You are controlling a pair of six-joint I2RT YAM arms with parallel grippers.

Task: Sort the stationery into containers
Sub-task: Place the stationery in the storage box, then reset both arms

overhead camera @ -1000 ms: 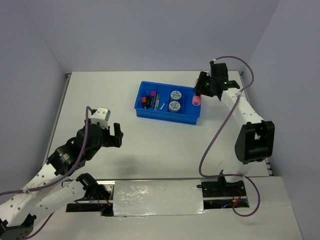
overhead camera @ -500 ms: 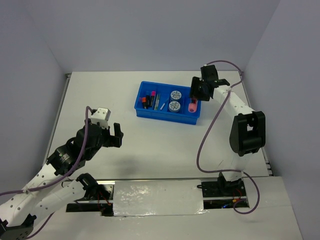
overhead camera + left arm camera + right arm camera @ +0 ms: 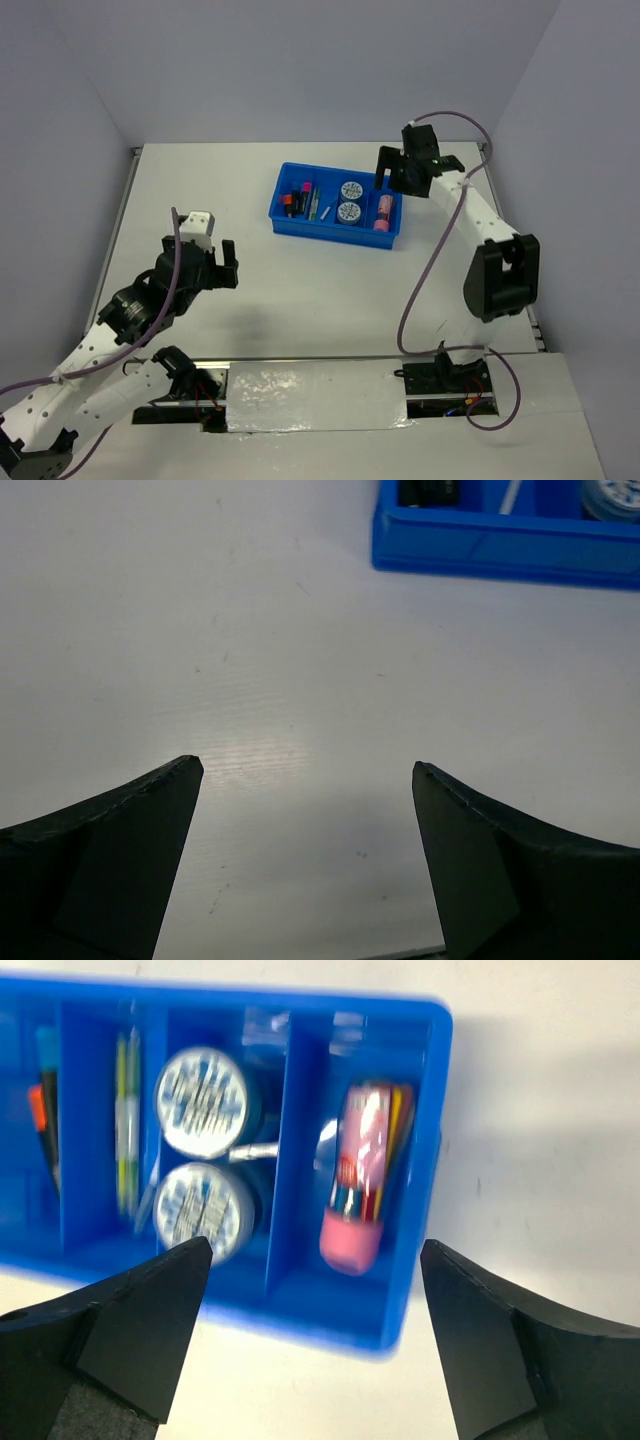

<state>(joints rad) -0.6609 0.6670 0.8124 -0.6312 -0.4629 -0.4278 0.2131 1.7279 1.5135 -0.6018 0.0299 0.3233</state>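
The blue tray (image 3: 290, 227) stands at the far middle of the table, also in the right wrist view (image 3: 425, 1160). The pink tube (image 3: 384, 211) (image 3: 358, 1185) lies in its rightmost compartment. Two round blue-white rolls (image 3: 349, 201) (image 3: 204, 1090) fill the compartment beside it. Thin pale pens (image 3: 316, 206) (image 3: 125, 1120) and highlighters (image 3: 292, 200) (image 3: 45, 1110) lie in the left compartments. My right gripper (image 3: 385, 176) (image 3: 315, 1250) is open and empty above the tray's right end. My left gripper (image 3: 222, 262) (image 3: 305, 770) is open and empty over bare table, near left.
The tray's near corner shows at the top of the left wrist view (image 3: 500, 545). A raised strip runs along the table's left edge (image 3: 118, 215). The arm bases and cables sit at the near edge (image 3: 445, 380).
The pink tube left my right gripper and now lies in the tray's rightmost compartment. The right gripper has opened. The left gripper shifted slightly.
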